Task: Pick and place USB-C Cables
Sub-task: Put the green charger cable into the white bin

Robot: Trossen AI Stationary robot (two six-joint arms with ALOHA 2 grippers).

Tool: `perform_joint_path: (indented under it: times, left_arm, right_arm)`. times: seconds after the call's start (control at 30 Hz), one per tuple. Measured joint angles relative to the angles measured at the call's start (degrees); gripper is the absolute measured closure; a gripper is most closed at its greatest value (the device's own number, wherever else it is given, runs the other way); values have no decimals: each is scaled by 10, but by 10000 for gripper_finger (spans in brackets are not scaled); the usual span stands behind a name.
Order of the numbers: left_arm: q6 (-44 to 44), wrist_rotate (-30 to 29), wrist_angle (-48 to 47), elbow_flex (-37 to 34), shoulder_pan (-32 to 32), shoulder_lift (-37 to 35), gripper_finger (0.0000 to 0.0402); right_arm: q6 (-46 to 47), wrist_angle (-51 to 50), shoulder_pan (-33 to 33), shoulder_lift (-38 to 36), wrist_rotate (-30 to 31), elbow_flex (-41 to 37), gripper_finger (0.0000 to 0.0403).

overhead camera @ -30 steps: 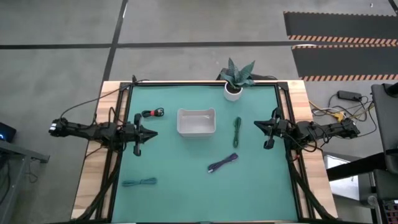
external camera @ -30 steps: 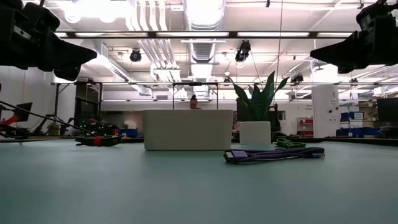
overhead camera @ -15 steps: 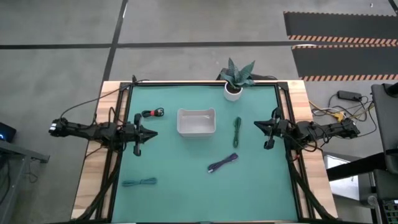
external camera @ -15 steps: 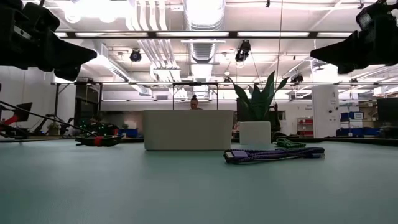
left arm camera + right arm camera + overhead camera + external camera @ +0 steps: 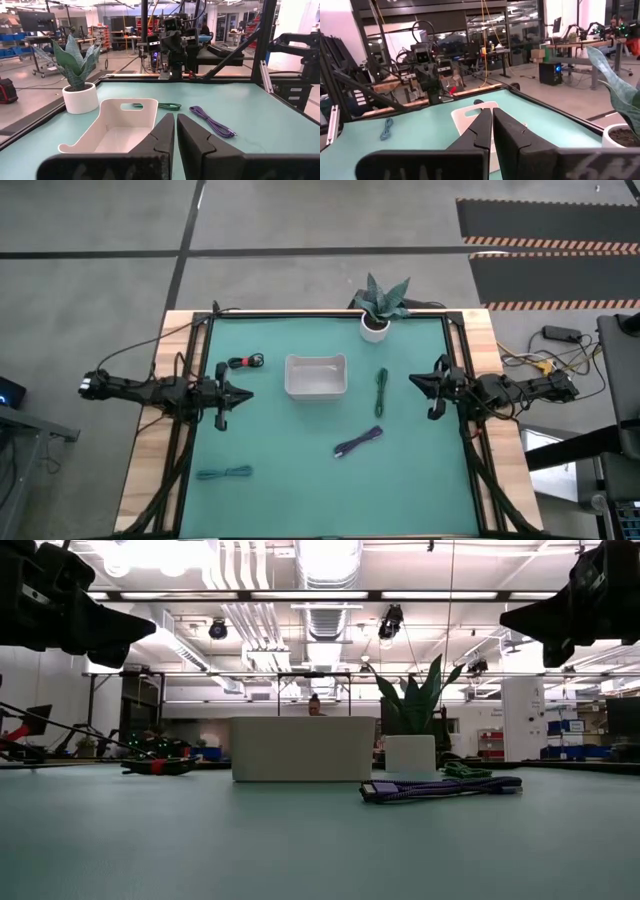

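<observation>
A: What's the setting?

B: A workshop hall with grey floor; in it a worktop (image 5: 300, 500) covered by a teal mat inside a wooden border.

A: Where are the cables?

B: All four lie loose on the mat, none in the white tray (image 5: 316, 375). The red-and-black cable (image 5: 243, 362) is just left of the tray, the dark green cable (image 5: 381, 389) just right of it, the purple cable (image 5: 359, 442) nearer the front, right of centre, and the teal cable (image 5: 224, 473) well apart at the front left.

A: And the arms?

B: The left gripper (image 5: 243, 394) hangs above the mat at the left side, near the red-and-black cable, its fingers (image 5: 161, 137) pressed nearly together with only a sliver between, holding nothing. The right gripper (image 5: 414, 380) hangs at the right side beside the dark green cable, its fingers (image 5: 482, 129) likewise closed and empty.

A: Anything else?

B: A potted plant (image 5: 380, 305) stands at the far edge, behind the tray.
</observation>
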Motion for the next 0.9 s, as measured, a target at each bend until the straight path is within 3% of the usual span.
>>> perform_joint_path:
  times: [0.13, 0.73, 0.9]
  left_arm:
    - [0, -5, 6, 0, 0, 0, 395]
    - [-5, -11, 9, 0, 0, 0, 395]
    - [-20, -18, 14, 0, 0, 0, 395]
  right_arm:
    - [36, 4, 0, 0, 1, 0, 394]
    - [13, 70, 0, 7, 15, 0, 394]
    - [1, 140, 0, 23, 8, 0, 394]
